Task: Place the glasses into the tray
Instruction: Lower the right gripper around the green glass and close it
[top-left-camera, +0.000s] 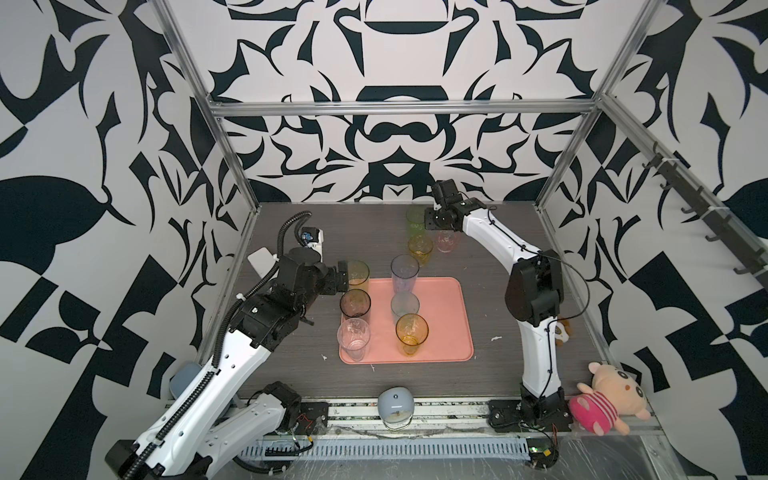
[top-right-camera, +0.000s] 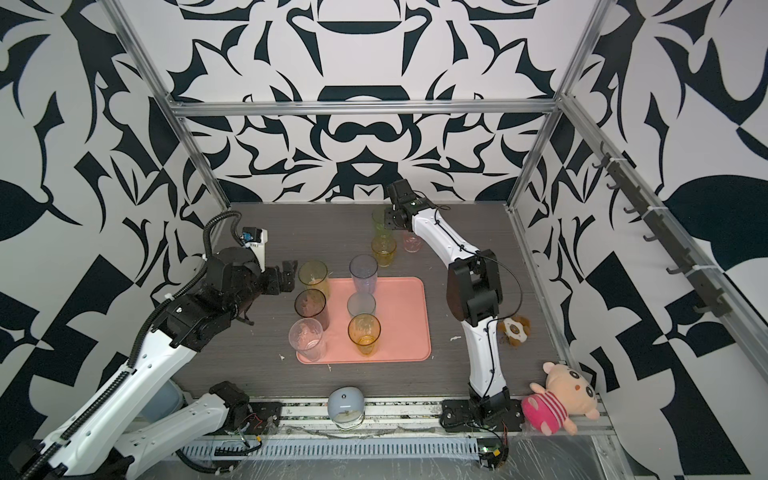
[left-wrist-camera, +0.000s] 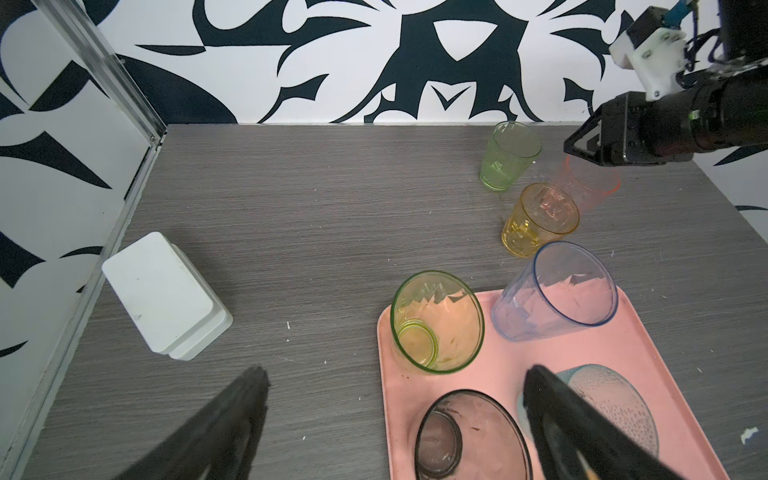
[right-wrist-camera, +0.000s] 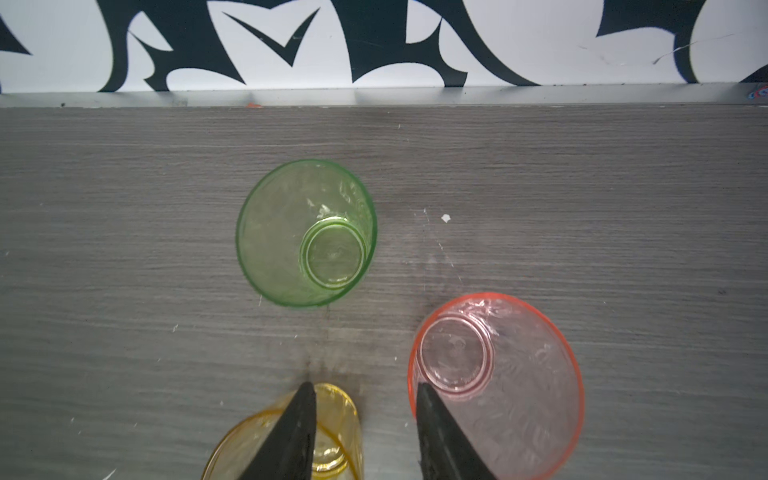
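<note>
Tray (top-left-camera: 449, 332) mid-table holds six upright: clear glass (top-left-camera: 353, 338) and amber glass (top-left-camera: 411, 332) nearest, smoky glass (top-left-camera: 355, 305) and teal glass (top-left-camera: 404, 306) behind, tall yellow glass (top-left-camera: 358, 276) and blue glass (top-left-camera: 404, 272) farthest. The left gripper (top-right-camera: 289, 275), spread wide, empty, just left of the tall yellow glass. Beyond the tray stand short yellow glass (top-left-camera: 419, 249), pink glass (top-left-camera: 445, 242), green glass (top-left-camera: 413, 222); right gripper (right-wrist-camera: 363, 385) above them, parted, holding nothing.

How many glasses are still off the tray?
3, on the table behind the tray: green glass farthest back, yellow glass nearest the tray, pink glass beside it. Others may be hidden.
</note>
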